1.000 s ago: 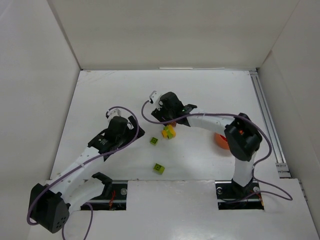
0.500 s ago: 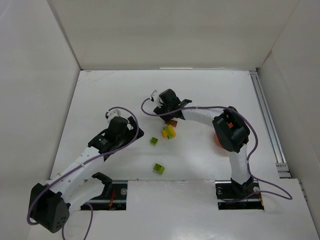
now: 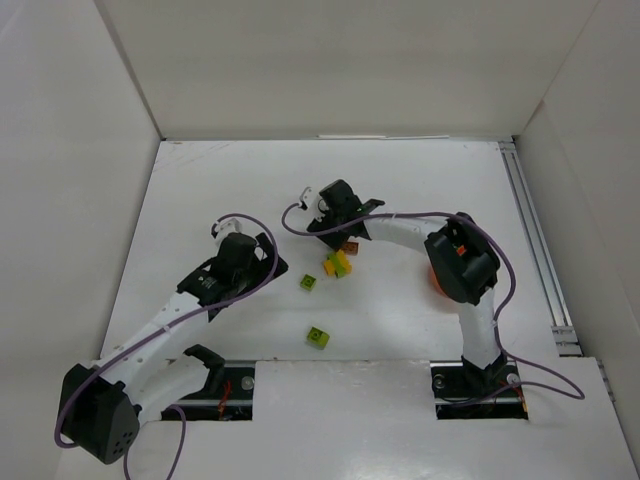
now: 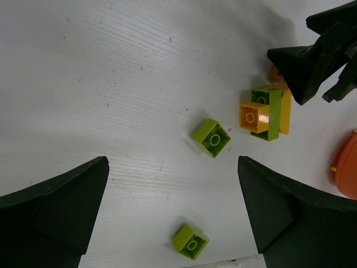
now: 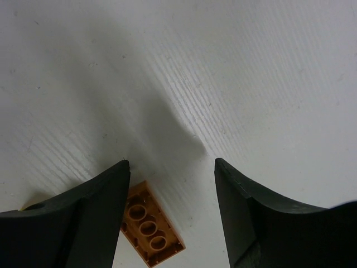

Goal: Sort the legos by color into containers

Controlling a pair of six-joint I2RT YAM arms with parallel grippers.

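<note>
A lime brick (image 3: 318, 337) lies bottom-centre on the bench (image 3: 220, 180). The left end effector (image 4: 172, 162) hangs spread. Farther up, the right end effector (image 5: 171, 164), also spread, straddles the brown brick (image 5: 150, 231), which lies lower left in its view. It should probably centre on the brick, then pinch across its narrow width. The orange bowl (image 3: 437, 280) waits mid-right.

One lime brick (image 4: 212, 137) beside a yellow-green cluster (image 4: 265, 113), another lime brick (image 4: 190, 241) apart, orange bowl (image 4: 348, 167) nearby.

lime brick (image 4: 212, 137) | yellow brick (image 4: 254, 116) | orange bowl (image 4: 348, 174) | white table (image 4: 111, 84)
</note>
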